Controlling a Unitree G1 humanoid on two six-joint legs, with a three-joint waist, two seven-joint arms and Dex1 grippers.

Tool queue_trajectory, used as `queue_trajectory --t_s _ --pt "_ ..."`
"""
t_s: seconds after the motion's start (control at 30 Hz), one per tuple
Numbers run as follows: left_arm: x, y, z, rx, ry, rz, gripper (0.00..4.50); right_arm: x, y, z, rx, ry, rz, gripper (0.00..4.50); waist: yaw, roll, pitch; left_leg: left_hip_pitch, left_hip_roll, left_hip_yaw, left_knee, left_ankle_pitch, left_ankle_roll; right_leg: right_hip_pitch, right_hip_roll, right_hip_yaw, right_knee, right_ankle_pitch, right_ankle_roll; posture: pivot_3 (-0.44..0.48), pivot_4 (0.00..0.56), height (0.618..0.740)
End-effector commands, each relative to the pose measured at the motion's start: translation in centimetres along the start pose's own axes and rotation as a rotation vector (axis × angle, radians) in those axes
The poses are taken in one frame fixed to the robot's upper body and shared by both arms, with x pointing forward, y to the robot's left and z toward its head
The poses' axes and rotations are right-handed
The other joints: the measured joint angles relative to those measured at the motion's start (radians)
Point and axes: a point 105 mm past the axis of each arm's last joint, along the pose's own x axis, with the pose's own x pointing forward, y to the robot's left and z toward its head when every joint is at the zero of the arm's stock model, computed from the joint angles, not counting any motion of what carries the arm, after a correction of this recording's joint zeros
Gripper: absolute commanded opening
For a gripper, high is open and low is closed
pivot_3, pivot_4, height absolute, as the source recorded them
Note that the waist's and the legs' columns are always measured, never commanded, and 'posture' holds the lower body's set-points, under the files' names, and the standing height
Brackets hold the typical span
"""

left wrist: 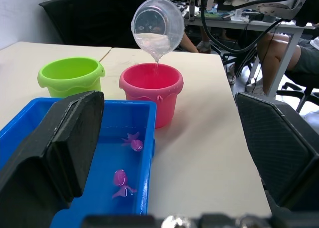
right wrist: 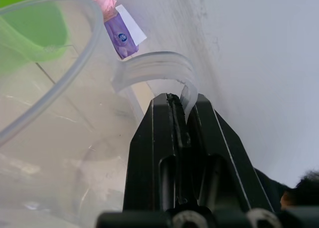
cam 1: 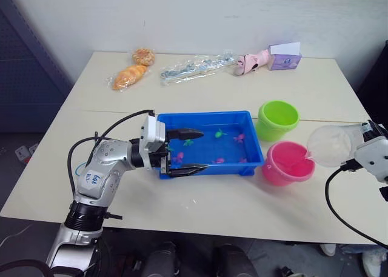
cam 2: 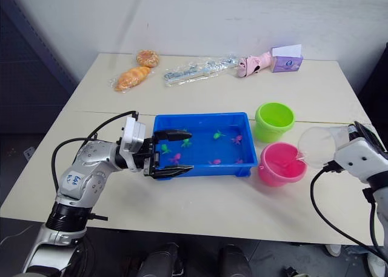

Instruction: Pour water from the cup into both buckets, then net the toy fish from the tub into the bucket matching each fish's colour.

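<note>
My right gripper (right wrist: 183, 101) is shut on the handle of the clear cup (cam 1: 332, 145). The cup is tipped on its side above the pink bucket (cam 1: 288, 163), and a thin stream of water (left wrist: 156, 63) falls from its spout into that bucket. The lime green bucket (cam 1: 278, 120) stands just behind the pink one. Both are right of the blue tub (cam 1: 206, 114). Several small toy fish lie in the tub, among them a green fish (cam 1: 219, 133) and a pink fish (cam 1: 239, 137). My left gripper (cam 1: 205, 150) is open at the tub's near-left corner, one finger over the water and one along the front rim.
At the table's back edge lie a bagged bread roll (cam 1: 130, 76), a doughnut (cam 1: 143, 56), a clear plastic bag (cam 1: 194, 68), a pink toy (cam 1: 253, 61) and a purple box (cam 1: 285, 57). A seated person's legs (left wrist: 294, 53) are beyond the table's right side.
</note>
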Motion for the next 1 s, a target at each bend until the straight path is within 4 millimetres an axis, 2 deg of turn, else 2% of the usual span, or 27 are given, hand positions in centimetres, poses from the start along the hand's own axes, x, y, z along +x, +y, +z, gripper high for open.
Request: queue_trajectory --t_s 0.03,0.73,0.83,1.0 --pt "0.4 -0.2 0.6 0.035 -0.015 -0.011 4.5 0.2 -1.3 1.3 -0.07 -0.065 -0.071 0.07 0.0 0.0 0.0 0.0 0.0 0.0 0.0 0.0 0.0 0.0 0.0 0.0 0.0 0.0 0.0 0.0 0.15 0.74" --pt "0.7 -0.4 0.6 0.048 -0.017 -0.012 4.5 0.8 -1.4 1.2 -0.115 -0.086 -0.124 0.07 0.0 0.0 0.0 0.0 0.0 0.0 0.001 0.001 0.0 0.0 0.0 0.0 0.001 0.0 0.0 0.0 0.15 0.74" --pt "0.6 -0.3 0.6 0.048 -0.016 -0.01 4.5 0.7 -1.2 0.6 -0.05 -0.053 -0.126 0.07 -0.001 0.0 0.0 0.0 0.0 0.0 0.001 0.001 0.0 0.0 0.0 0.0 0.001 0.0 0.0 0.0 0.15 0.74" --pt "0.4 -0.3 0.5 0.048 -0.01 -0.002 4.5 -0.2 -1.0 -1.0 0.197 0.03 -0.161 0.07 0.0 0.0 0.0 0.0 0.0 0.0 0.002 0.001 0.0 0.001 0.0 0.0 0.001 0.0 0.0 0.0 0.15 0.74"
